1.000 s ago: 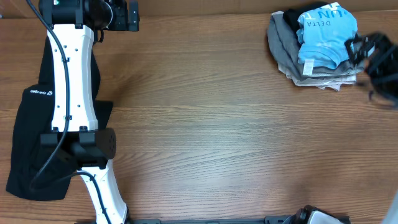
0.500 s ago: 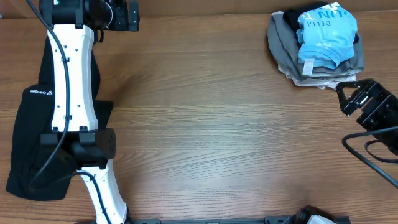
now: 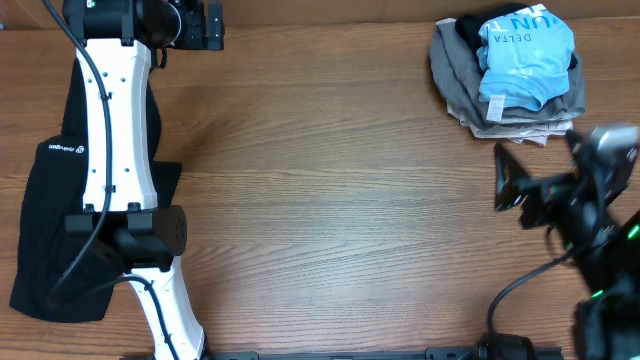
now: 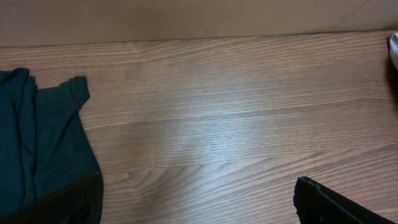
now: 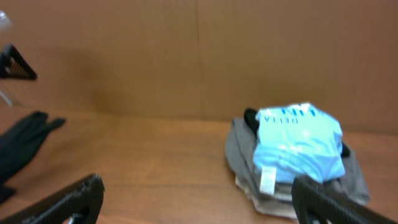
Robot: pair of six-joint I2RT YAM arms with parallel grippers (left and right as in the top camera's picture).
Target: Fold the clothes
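The light blue T-shirt (image 3: 525,55) lies folded on top of a pile at the back right, and it also shows in the right wrist view (image 5: 298,146). The black garment (image 3: 45,205) lies spread at the left edge, partly under my left arm. Its dark edge appears in the left wrist view (image 4: 37,143). My left gripper (image 3: 208,25) is at the back left, open over bare wood (image 4: 199,211). My right gripper (image 3: 508,182) hovers in front of the pile, open and holding nothing (image 5: 199,205).
Grey and beige folded garments (image 3: 458,70) sit under the blue shirt. A brown cardboard wall (image 5: 199,50) runs along the table's far edge. The wooden table (image 3: 330,200) lies between the two arms.
My right arm has drawn back from the pile's right side toward the near edge and swung left. The left arm and both garments have not moved.
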